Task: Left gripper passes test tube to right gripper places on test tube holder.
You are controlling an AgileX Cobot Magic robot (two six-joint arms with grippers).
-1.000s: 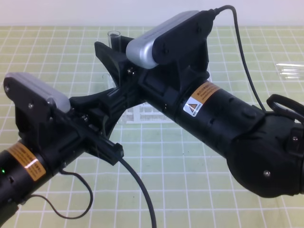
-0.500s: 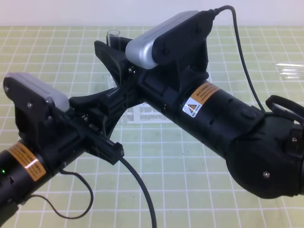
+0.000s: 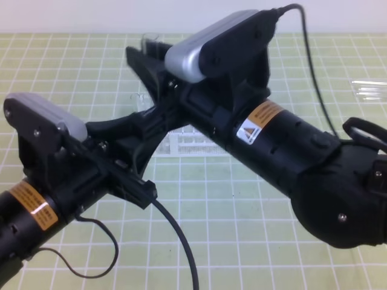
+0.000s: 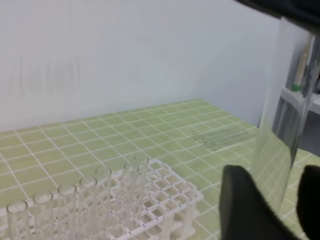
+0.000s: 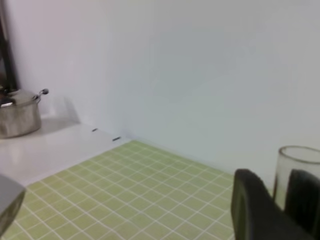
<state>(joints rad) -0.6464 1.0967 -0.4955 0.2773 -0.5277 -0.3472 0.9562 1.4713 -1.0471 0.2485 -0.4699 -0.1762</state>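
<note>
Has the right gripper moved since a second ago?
Yes. In the exterior high view the right gripper and its silver housing have shifted slightly right and up against the fixed test tube holder, carrying the test tube along.

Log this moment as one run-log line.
phase: handover | left hand: open around test tube | right hand: shut on test tube | test tube holder: tube not yet placed

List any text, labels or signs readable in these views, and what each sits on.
No words can be read.
Orange label with a white warning triangle on the right arm: its print is too small to read.
Plain orange band label on the left arm: print blurred, unreadable.
Wrist views: no text.
</note>
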